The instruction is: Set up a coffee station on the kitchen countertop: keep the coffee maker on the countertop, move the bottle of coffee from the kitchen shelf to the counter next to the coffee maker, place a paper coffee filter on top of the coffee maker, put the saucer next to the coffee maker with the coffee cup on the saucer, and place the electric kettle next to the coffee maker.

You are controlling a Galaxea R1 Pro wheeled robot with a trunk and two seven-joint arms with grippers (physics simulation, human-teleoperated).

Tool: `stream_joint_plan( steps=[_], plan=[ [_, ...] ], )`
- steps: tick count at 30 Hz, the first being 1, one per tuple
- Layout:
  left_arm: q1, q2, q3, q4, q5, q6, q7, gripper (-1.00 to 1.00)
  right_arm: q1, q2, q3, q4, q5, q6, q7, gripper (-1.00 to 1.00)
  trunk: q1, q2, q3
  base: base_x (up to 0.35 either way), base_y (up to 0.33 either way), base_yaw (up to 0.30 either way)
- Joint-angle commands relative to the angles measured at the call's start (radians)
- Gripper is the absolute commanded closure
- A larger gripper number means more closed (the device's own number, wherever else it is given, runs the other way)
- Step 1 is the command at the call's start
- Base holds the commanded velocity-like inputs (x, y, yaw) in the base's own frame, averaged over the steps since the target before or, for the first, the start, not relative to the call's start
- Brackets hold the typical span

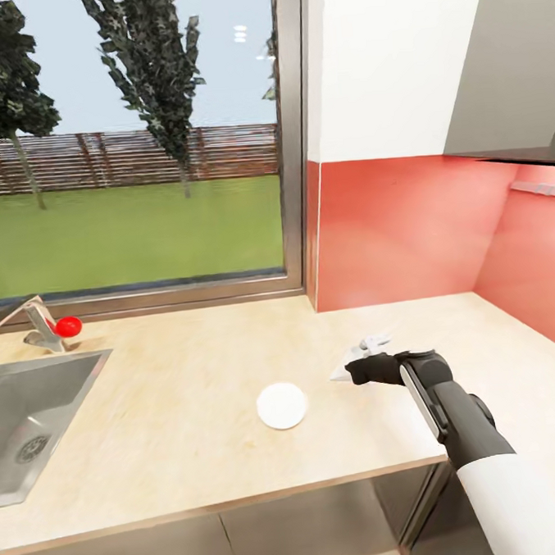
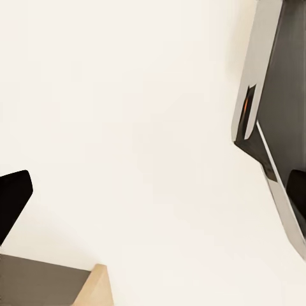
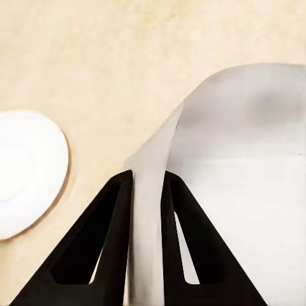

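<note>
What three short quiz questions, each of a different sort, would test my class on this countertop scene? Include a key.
1. True or false: the right gripper has its fingers closed on the paper coffee filter.
2. Which object lies on the kitchen countertop between the sink and the right gripper? A) kettle B) saucer C) bottle
3. Fill in: the tap by the sink has a ___ knob.

Key: 1 true; 2 B; 3 red.
</note>
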Motion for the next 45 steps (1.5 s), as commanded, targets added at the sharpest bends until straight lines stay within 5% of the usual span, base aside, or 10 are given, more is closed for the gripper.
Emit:
stream_joint_plan(
  steps=[1,15,27,32,45],
  plan=[
    [-0.001,0.0,0.006,0.001,-0.004,-0.005,0.001,-1.0,-0.001,0.0,0.001,-0.001,0.005,0.004,0.004,1.0,0.0,-0.002,0.0,-0.232,0.235,0.0],
    [-0.002,-0.001,0.008,-0.004,-0.004,-0.005,0.001,-1.0,0.001,0.0,0.002,0.002,0.004,0.004,0.004,1.0,0.0,-0.002,0.021,-0.162,0.212,0.013],
    [-0.002,-0.002,0.008,-0.006,-0.004,-0.005,0.002,-1.0,0.004,0.0,0.003,0.001,0.004,-0.008,0.007,1.0,0.0,-0.002,0.026,-0.001,0.005,0.25],
    [-0.004,-0.001,0.008,-0.007,-0.004,-0.005,0.003,-1.0,0.056,0.0,0.002,0.001,0.005,-0.193,0.004,1.0,0.0,-0.002,0.029,0.03,0.0,0.276],
    [-0.008,0.0,0.016,-0.009,0.007,-0.008,0.005,-1.0,0.111,-0.003,0.001,-0.003,0.003,-0.351,0.01,1.0,0.0,-0.002,0.037,-0.182,0.027,0.274]
  ],
)
